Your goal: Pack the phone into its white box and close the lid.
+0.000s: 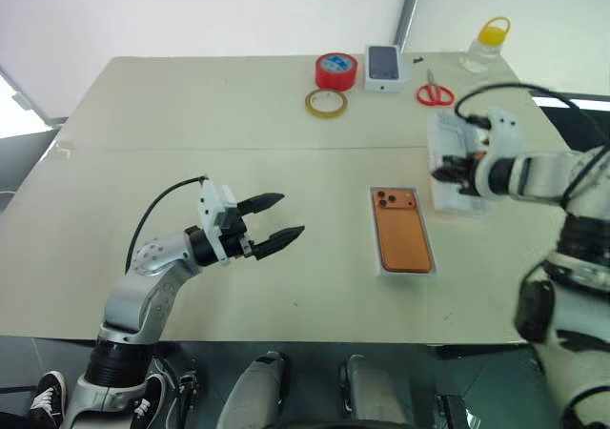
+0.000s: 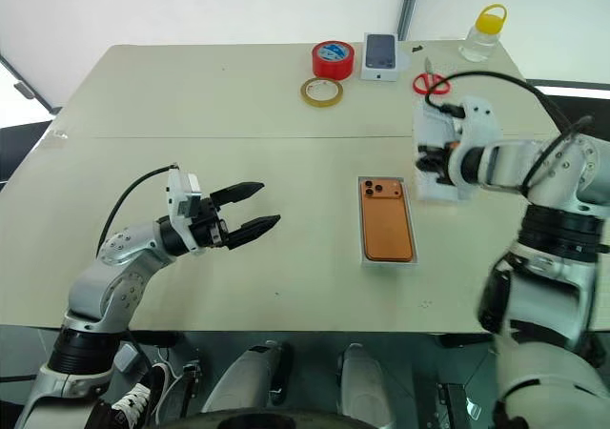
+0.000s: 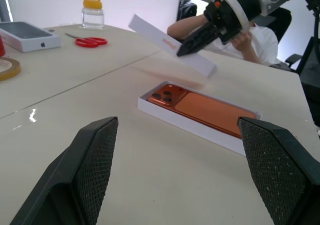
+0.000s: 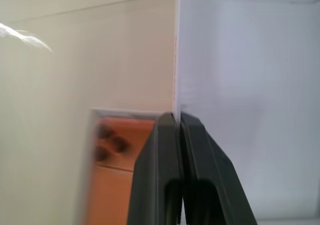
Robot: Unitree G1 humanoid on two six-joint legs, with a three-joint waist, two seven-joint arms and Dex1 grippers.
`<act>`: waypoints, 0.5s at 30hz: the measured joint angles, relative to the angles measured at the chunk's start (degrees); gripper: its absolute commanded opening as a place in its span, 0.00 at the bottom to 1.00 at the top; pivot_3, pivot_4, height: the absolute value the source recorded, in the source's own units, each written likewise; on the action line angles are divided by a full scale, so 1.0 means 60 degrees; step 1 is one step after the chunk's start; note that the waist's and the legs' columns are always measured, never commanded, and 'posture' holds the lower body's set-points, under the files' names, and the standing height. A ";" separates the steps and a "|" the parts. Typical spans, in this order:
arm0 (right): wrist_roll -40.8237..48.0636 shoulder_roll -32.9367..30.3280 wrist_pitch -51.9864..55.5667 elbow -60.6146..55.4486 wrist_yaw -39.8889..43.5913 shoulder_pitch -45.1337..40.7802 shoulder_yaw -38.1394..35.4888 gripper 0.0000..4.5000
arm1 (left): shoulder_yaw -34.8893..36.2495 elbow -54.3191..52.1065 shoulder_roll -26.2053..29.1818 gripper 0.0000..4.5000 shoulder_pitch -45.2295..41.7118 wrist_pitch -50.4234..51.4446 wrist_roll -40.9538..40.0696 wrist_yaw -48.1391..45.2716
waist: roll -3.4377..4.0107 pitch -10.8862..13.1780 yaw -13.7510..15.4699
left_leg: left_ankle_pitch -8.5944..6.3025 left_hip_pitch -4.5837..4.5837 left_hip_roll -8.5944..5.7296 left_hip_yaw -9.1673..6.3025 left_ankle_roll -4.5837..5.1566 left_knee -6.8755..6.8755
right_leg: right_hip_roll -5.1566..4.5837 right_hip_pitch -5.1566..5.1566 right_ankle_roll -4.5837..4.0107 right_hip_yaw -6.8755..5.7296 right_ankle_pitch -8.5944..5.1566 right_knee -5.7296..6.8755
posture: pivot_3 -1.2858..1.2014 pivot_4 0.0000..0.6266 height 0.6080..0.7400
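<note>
Orange phone (image 1: 402, 231) lying face down in the white box (image 3: 165, 112), lenses toward the far edge, near the middle of the surface (image 1: 191, 114), so packing looks done and only closing remains. Lid (image 3: 172, 45) pinched by one wall in the right hand (image 3: 192, 44), closed on it, hanging tilted in the air just beside and above the box, likely for lowering over it. Right arm reaching in from the side, wrist angled down. Left hand (image 1: 281, 217) spread open and holding nothing, hovering level well apart from the box, pointing toward it
</note>
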 measured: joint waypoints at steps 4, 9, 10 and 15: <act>0.0838 0.1238 0.0000 0.0095 -0.0130 -0.0377 -0.1566 0.01 | 0.0031 0.0004 0.0033 0.89 -0.0047 0.0032 -0.0008 0.0007 | 0.0001 0.0000 0.0048 | 0.0000 0.0000 -0.0001 -0.0005 0.0000 0.0000 | -0.0001 0.0001 0.0000 -0.0002 0.0000 -0.0002 | 0.52 0.24 1.00; 0.2676 0.2335 0.0000 -0.0308 -0.0462 0.0055 -0.2452 0.01 | 0.0064 0.0004 0.0061 0.89 -0.0164 0.0156 -0.0066 0.0052 | 0.0005 0.0000 0.0032 | 0.0000 -0.0001 -0.0003 -0.0004 0.0000 0.0001 | -0.0004 -0.0001 -0.0001 0.0001 0.0000 0.0005 | 0.52 0.24 1.00; 0.3111 0.2488 0.0000 -0.0424 -0.0695 0.0229 -0.2547 0.01 | 0.0092 0.0004 0.0075 0.89 -0.0165 0.0170 -0.0069 0.0057 | 0.0006 0.0001 0.0018 | 0.0000 -0.0001 -0.0002 -0.0005 0.0000 0.0001 | -0.0004 -0.0003 -0.0001 0.0002 0.0000 0.0007 | 0.52 0.24 1.00; 0.7406 0.2709 -0.0390 -0.1101 -0.2671 0.2068 -0.1675 0.01 | 0.0138 0.0015 0.0161 0.89 -0.0265 0.0331 -0.0093 0.0051 | 0.0009 0.0001 -0.0107 | 0.0001 -0.0001 -0.0001 -0.0008 0.0002 -0.0002 | -0.0006 -0.0002 -0.0001 0.0002 0.0000 0.0006 | 0.52 0.24 1.00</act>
